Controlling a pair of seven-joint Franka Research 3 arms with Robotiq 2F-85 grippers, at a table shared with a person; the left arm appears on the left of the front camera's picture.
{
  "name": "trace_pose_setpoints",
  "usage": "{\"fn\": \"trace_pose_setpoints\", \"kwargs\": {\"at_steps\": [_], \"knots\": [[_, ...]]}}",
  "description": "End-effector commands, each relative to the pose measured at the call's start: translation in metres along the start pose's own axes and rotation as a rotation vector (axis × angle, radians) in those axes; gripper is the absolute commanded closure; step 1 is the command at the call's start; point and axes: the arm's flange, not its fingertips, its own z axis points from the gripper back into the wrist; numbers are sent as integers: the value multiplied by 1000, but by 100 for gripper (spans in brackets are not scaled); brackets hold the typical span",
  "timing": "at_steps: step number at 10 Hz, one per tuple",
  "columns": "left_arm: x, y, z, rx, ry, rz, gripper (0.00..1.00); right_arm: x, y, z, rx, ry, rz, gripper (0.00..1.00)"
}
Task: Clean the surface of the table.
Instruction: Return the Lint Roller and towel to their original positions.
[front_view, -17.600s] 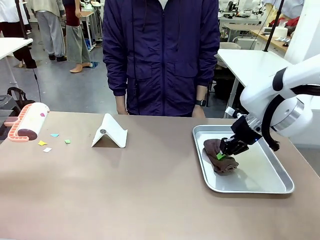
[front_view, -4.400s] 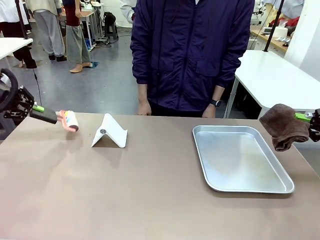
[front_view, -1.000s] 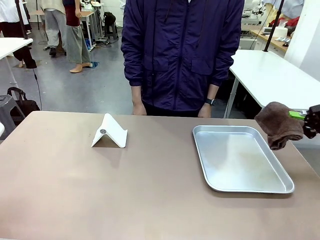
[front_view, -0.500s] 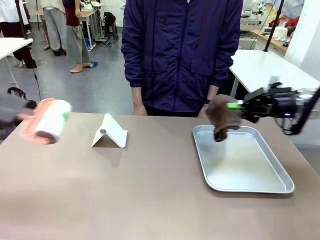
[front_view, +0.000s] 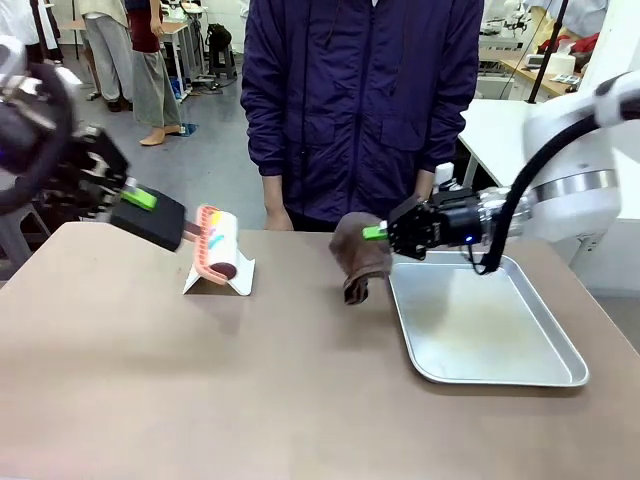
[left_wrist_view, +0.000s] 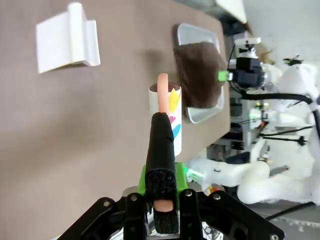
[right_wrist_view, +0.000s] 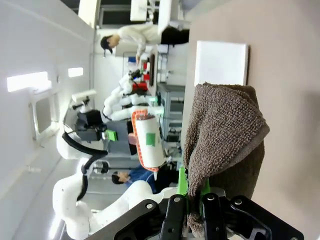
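Two grippers hang above the table (front_view: 250, 390), whose brownish top spreads from the near edge to the far edge where a person (front_view: 360, 100) in a dark blue jacket stands. Nearest the robot's side the tabletop lies bare. Toward the right edge a silver tray (front_view: 520, 372) rests flat on it.

Farther back, the right gripper (front_view: 378, 232) reaches in from the right, just past the tray's far left corner, its jaws pinched on a brown cloth (front_view: 358, 258). The cloth droops from the green pads with its lower end close over the table, though contact cannot be told. In the right wrist view the cloth (right_wrist_view: 225, 135) bunches between the fingers, with the tabletop (right_wrist_view: 290, 100) beyond it.

Toward the far left corner, the left gripper (front_view: 135, 197) is clamped on the black handle of a lint roller (front_view: 215, 245). The roller head, pink-framed with coloured scraps stuck to it, hangs high and off to one side of a white folded stand (front_view: 222, 265) sitting on the table near the far edge. In the left wrist view the handle runs up from between the closed jaws to the roller (left_wrist_view: 167, 120), and the table (left_wrist_view: 75, 150) lies below, apart from the jaws, with the stand (left_wrist_view: 67, 42) on it.
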Motion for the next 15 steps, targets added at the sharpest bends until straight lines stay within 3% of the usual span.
{"fn": "trace_pose_setpoints", "kwargs": {"at_steps": [1,3,6,8,10,11,15], "knots": [[47,-4,-23,67,19,11,78,1,-12,-22,-40,69,-58,91],[76,-11,-56,111,105,-22,78,-14,-26,-32,-16,165,-98,91],[112,-6,-78,130,254,-34,78,-18,-35,-22,15,-14,-24,91],[129,3,-88,164,217,10,78,-16,-37,-26,0,-100,31,91],[134,9,-88,133,157,46,78,-5,-35,-18,15,-22,-22,91],[128,11,-91,141,212,-4,78,-5,-35,-18,15,-22,-22,91],[128,11,-91,141,212,-4,78,-5,-35,-18,15,-22,-22,91]]}}
